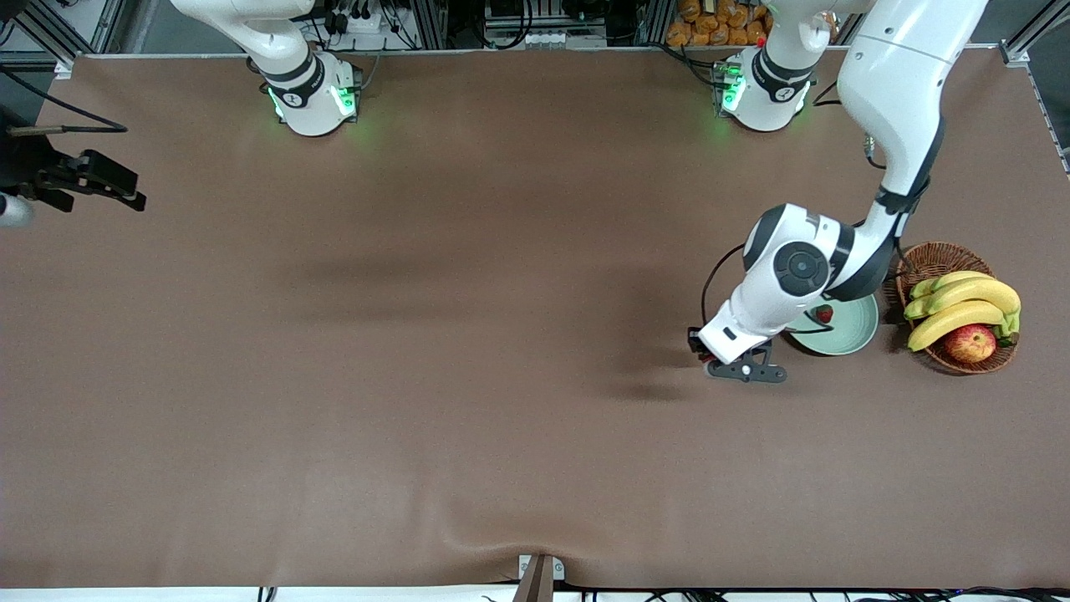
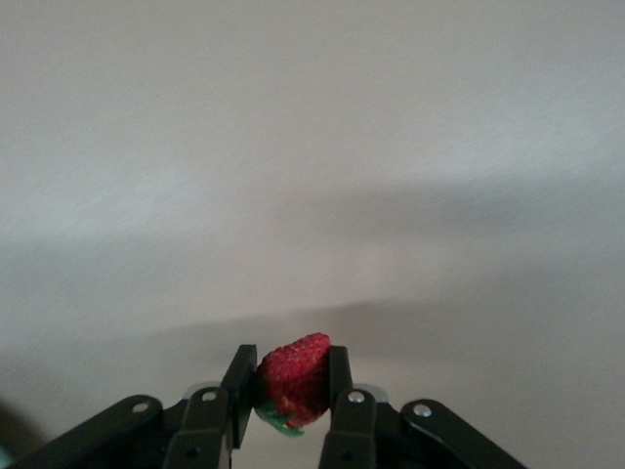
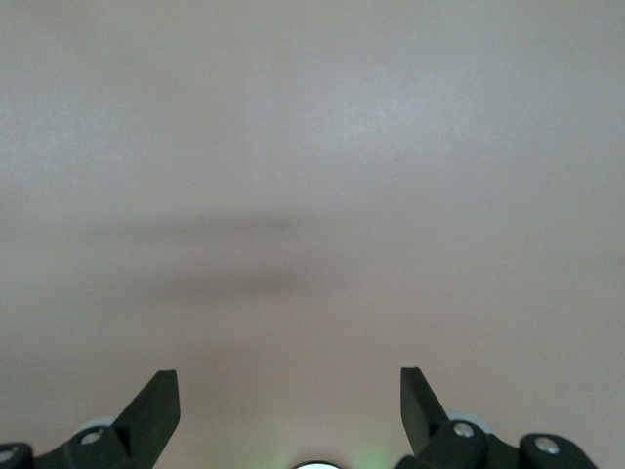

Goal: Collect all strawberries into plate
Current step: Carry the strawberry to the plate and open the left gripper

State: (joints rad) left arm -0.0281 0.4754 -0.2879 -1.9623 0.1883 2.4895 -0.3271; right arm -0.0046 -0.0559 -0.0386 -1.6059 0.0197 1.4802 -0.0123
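Left gripper fingers clamp a strawberry over bare worktop, just beside the plate toward the right arm's end; right gripper waits, fingers spread wide.

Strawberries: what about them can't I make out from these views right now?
- Third strawberry: in no view; one sits in the plate, one in the left tool.
- Plate's end toward the right arm: front view, covered by the left arm; a berry could lie there.
- Held strawberry: front view, hidden under the wrist.

Wicker basket of bananas, apple
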